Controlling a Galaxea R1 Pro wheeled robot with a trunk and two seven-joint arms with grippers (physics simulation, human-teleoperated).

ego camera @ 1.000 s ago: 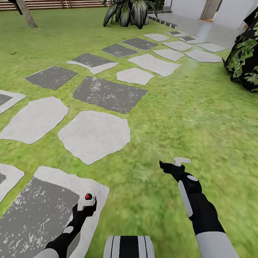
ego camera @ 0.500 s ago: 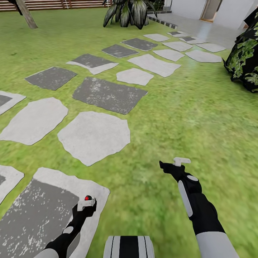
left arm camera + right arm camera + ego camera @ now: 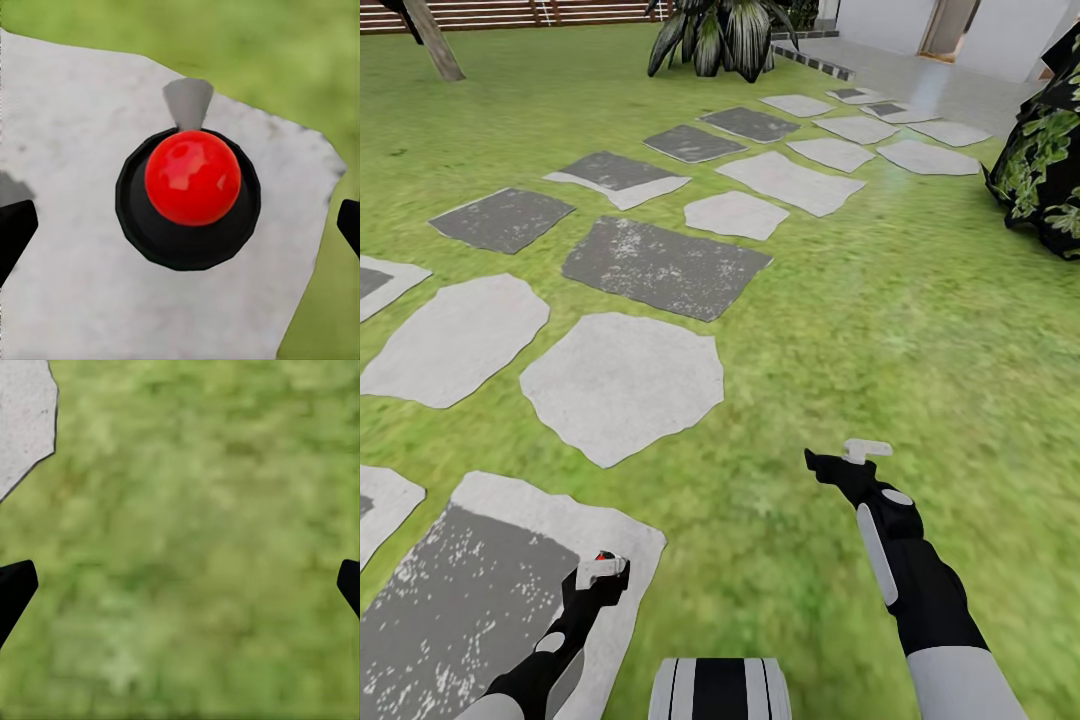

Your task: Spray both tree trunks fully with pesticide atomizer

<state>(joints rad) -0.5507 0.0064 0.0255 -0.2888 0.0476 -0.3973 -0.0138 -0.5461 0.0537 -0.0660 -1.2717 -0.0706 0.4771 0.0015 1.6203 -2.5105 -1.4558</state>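
Left end effector (image 3: 180, 225) has its fingers spread wide, nothing gripped; a dark sprayer with a red ball on top (image 3: 189, 196) sits between them on a pale paving stone (image 3: 67, 285). Right end effector (image 3: 180, 585) is wide open too, over lawn (image 3: 202, 547). A tree trunk (image 3: 434, 38) is cut off far ahead.

We stood in a rendered home garden, green lawn (image 3: 920, 330) underfoot, pale and dark stepping stones (image 3: 622, 383) laid as a path, brown slat fence (image 3: 530, 12) behind a leaning tree trunk (image 3: 435, 40), leafy shrubs (image 3: 722, 35), white house walls (image 3: 880, 22) beyond a paved terrace (image 3: 920, 82).
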